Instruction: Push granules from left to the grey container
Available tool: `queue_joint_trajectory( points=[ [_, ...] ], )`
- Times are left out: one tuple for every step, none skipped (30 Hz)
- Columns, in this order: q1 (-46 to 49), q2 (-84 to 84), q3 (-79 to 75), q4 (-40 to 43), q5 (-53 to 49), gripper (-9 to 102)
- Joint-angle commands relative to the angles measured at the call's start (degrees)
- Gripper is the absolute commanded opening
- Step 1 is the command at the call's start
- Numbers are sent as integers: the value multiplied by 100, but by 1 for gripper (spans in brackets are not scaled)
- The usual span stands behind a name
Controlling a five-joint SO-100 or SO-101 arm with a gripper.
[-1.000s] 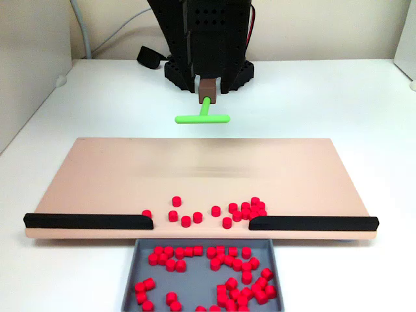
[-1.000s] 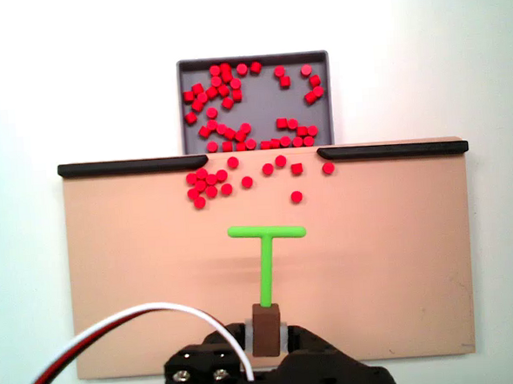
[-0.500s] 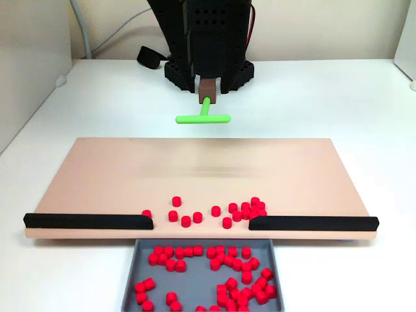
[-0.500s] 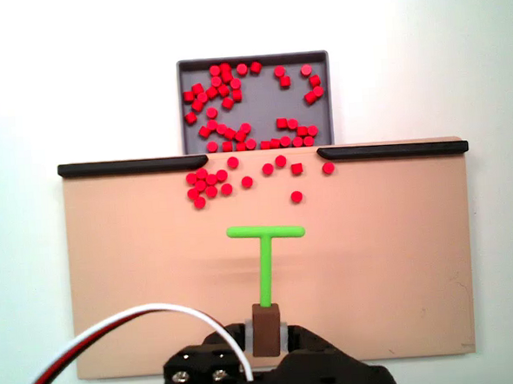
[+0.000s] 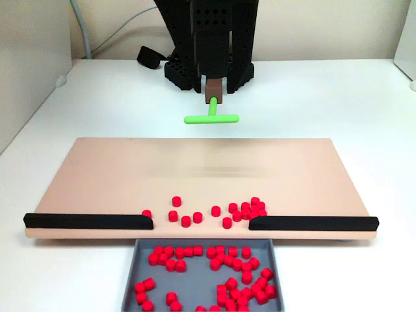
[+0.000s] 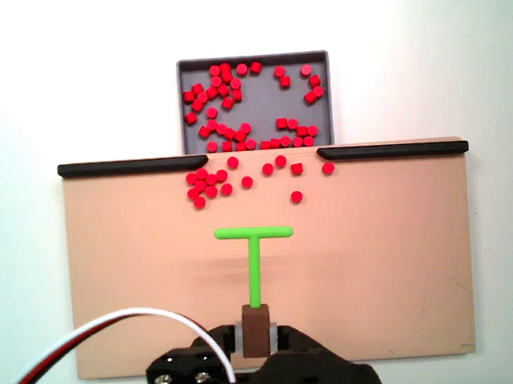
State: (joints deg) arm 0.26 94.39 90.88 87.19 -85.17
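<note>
Several red granules (image 5: 246,209) lie on the tan board (image 5: 195,162) near the gap between its two black strips, the densest bunch at the right; in the other fixed view that bunch (image 6: 205,185) is at the left. Many more granules (image 6: 233,98) lie inside the grey container (image 5: 130,281), whose rim (image 6: 251,59) meets the gap. My gripper (image 5: 212,92) is shut on the brown handle of a green T-shaped pusher (image 5: 211,119). The pusher's bar (image 6: 253,233) hangs over mid-board, well short of the granules. The gripper (image 6: 255,336) is at the board's near edge there.
Black strips (image 5: 88,221) (image 5: 312,223) line the board's edge on both sides of the gap. A white cable (image 6: 116,322) curves from the arm at the lower left. A black object (image 5: 148,57) and a grey cable (image 5: 81,29) lie beside the arm's base on the white table.
The gripper and pusher have shifted sideways, rightward in the view facing the arm and leftward in the view from behind it. No granule has moved.
</note>
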Motion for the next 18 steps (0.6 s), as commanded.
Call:
queue_joint_trajectory(
  points=[
    [-62, 167, -123, -35, -18, 0],
    [-79, 167, -123, -35, -18, 0],
    [-88, 149, -123, -35, -18, 0],
    [-88, 141, -123, -35, -18, 0],
    [-97, 132, -123, -35, 0, 0],
    [-97, 114, -123, -35, 0, 0],
    [-105, 105, -123, -35, 9, 0],
    [-105, 97, -123, -35, 18, 0],
    [-114, 97, -123, -35, 18, 0],
    [-114, 97, -123, -35, 18, 0],
    [-123, 97, -123, -35, 26, 0],
    [-123, 97, -123, -35, 35, 0],
    [-123, 97, -123, -35, 35, 0],
    [-123, 97, -123, -35, 35, 0],
    [-132, 88, -123, -35, 44, 0],
    [-132, 79, -123, -35, 44, 0],
    [-132, 70, -123, -35, 44, 0],
    [-132, 70, -123, -35, 53, 0]
  ],
)
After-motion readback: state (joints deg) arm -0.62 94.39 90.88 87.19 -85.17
